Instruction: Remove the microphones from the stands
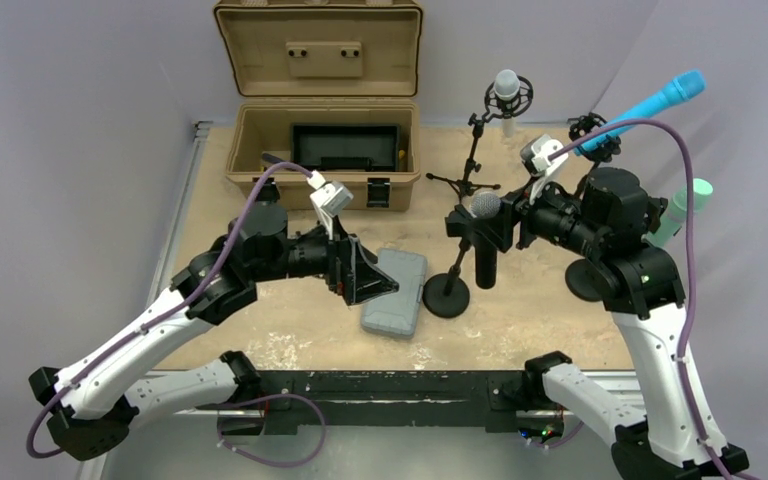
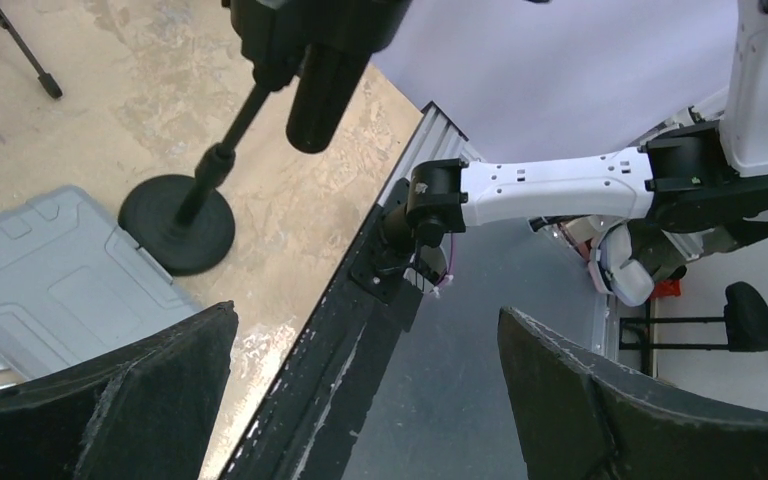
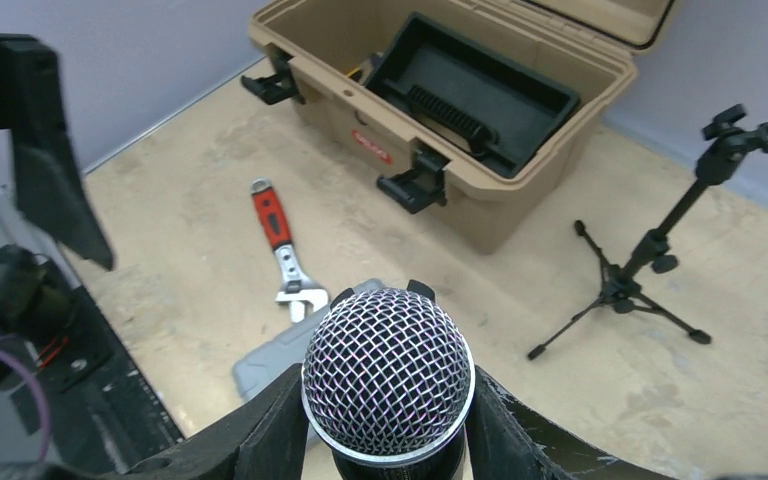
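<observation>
Right jaws closed around black microphone (image 3: 388,375) just below its mesh head, long axis near upright, head up, tail down beside tilted pole of round-base stand (image 1: 448,293) on bench (image 1: 520,330); left jaws wide, empty.

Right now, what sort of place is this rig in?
Probably a robotics lab bench, not a studio: scuffed plywood tabletop, plain lavender walls, a tan plastic toolbox and black microphone stands laid out as props.
</observation>
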Controlling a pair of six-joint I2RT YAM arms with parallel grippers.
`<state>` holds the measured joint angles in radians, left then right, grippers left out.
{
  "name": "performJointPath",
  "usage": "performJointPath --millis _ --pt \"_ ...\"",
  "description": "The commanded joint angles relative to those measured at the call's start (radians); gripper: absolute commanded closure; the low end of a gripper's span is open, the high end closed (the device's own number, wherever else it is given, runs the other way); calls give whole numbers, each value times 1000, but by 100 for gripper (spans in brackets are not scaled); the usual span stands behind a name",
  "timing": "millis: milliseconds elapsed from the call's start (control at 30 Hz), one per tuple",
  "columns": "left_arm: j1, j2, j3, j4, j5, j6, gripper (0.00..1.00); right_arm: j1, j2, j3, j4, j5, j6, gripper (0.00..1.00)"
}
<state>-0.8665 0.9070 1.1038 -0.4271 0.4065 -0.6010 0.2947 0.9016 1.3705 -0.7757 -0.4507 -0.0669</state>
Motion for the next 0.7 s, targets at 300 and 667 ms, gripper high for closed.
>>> performJointPath --millis 300,667 --pt "-6 132 -97 669 56 248 0 8 -89 -44 40 -159 14 100" --pt "1 391 -33 848 293 446 0 50 -108 -51 36 -84 4 100"
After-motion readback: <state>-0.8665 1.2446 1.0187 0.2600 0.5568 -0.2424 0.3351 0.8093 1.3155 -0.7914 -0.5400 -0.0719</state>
